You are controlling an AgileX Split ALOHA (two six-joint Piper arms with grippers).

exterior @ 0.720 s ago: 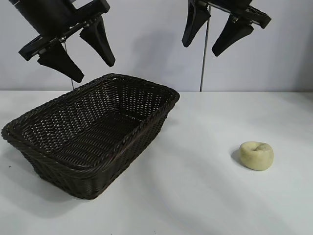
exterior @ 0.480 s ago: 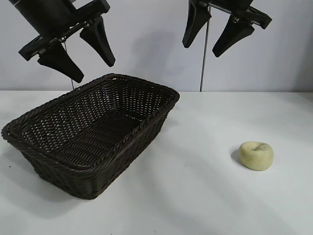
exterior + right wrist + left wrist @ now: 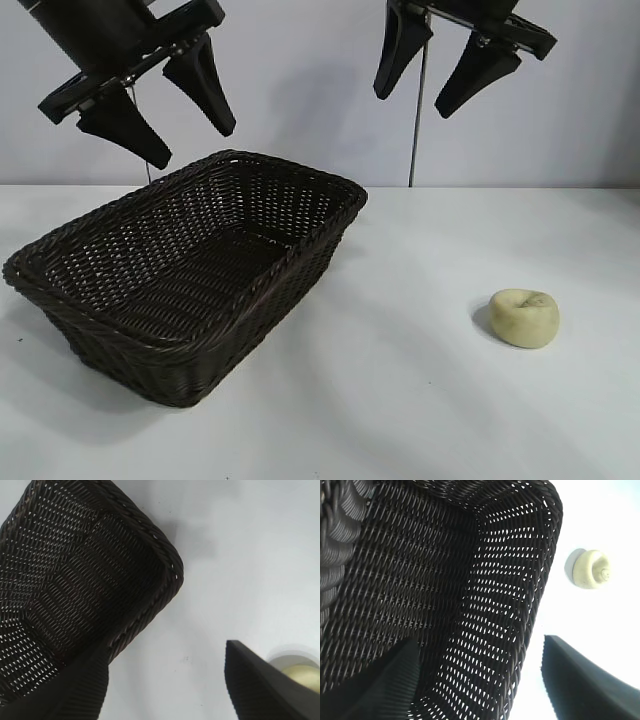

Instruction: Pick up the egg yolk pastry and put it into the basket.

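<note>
The pale yellow egg yolk pastry (image 3: pixel 524 318) lies alone on the white table at the right; it also shows as the egg yolk pastry (image 3: pixel 591 569) beside the basket and as the egg yolk pastry (image 3: pixel 300 675) half hidden behind a finger. The dark woven basket (image 3: pixel 60 250) stands at the left, with nothing in it. High above the basket's far side hangs my left gripper (image 3: pixel 195 130), open and holding nothing. My right gripper (image 3: pixel 412 100) hangs open high over the table's middle, up and to the left of the pastry.
Bare white table (image 3: pixel 400 400) lies between the basket and the pastry and along the front. A thin metal rod (image 3: pixel 414 140) stands upright against the grey wall behind the table.
</note>
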